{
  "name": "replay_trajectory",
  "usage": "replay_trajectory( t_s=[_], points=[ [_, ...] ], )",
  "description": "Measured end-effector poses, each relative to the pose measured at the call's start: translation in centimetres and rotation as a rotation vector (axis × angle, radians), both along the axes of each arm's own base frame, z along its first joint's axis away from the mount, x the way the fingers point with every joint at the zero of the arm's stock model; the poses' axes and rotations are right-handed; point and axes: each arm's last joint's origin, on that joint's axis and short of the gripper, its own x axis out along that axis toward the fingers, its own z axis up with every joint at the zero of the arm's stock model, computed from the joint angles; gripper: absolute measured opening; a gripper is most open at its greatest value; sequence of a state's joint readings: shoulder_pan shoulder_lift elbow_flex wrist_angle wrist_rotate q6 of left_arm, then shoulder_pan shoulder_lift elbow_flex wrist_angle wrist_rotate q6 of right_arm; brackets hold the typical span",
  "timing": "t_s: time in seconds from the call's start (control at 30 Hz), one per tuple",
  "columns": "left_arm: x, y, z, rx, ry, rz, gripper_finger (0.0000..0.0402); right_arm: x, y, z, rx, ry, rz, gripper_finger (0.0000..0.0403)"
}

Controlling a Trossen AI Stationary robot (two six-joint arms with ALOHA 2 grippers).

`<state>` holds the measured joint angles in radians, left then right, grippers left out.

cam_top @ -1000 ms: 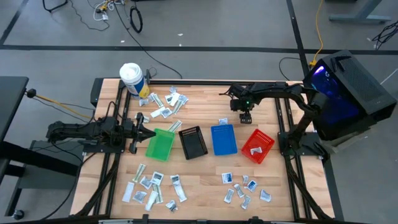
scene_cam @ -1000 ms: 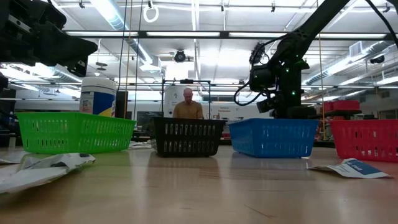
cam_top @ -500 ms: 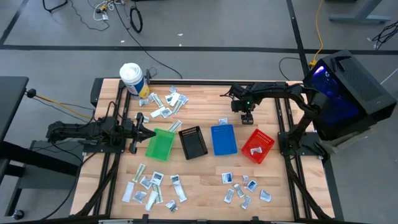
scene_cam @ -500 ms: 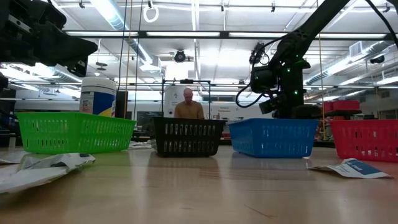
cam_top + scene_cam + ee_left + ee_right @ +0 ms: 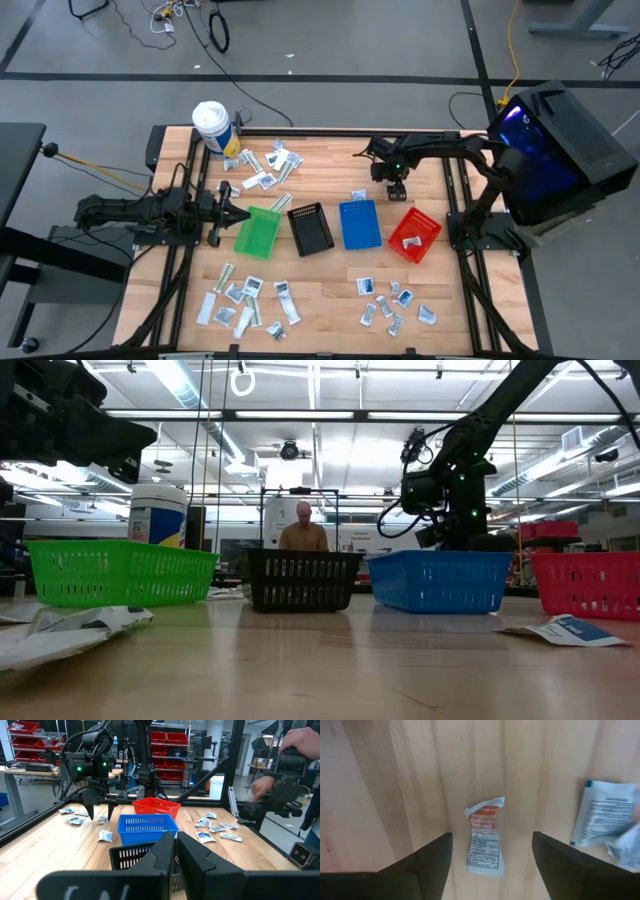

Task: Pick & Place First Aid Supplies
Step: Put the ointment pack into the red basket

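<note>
First aid supplies lie scattered on the wooden table (image 5: 330, 275); one small sachet (image 5: 484, 839) with red print lies flat directly between the right gripper's (image 5: 492, 852) fingers, which stand wide apart above it. A pale-blue-edged packet (image 5: 605, 817) lies near it. This gripper hovers over the table's far side, just beyond the blue bin (image 5: 359, 223) and red bin (image 5: 415, 235). The left gripper (image 5: 175, 851), jaws together and empty, waits beside the green bin (image 5: 257, 232).
</note>
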<state>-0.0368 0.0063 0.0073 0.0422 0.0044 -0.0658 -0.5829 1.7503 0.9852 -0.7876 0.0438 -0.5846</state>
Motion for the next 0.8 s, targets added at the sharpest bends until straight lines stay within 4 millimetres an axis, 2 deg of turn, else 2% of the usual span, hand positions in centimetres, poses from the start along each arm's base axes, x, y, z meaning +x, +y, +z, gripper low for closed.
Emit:
replay_trajectory(
  t_s=[0.23,0.37,0.8],
  points=[
    [0.00,0.00,0.00,0.000,0.000,0.000,0.0032,0.30,0.26,-0.28,-0.018,0.021,0.019,0.0273],
    [0.00,0.00,0.00,0.000,0.000,0.000,0.0032,0.27,0.27,-0.30,-0.013,0.023,0.015,0.0259],
    [0.00,0.00,0.00,0.000,0.000,0.000,0.0032,0.18,0.38,-0.40,-0.006,0.035,0.000,0.0141]
  ],
)
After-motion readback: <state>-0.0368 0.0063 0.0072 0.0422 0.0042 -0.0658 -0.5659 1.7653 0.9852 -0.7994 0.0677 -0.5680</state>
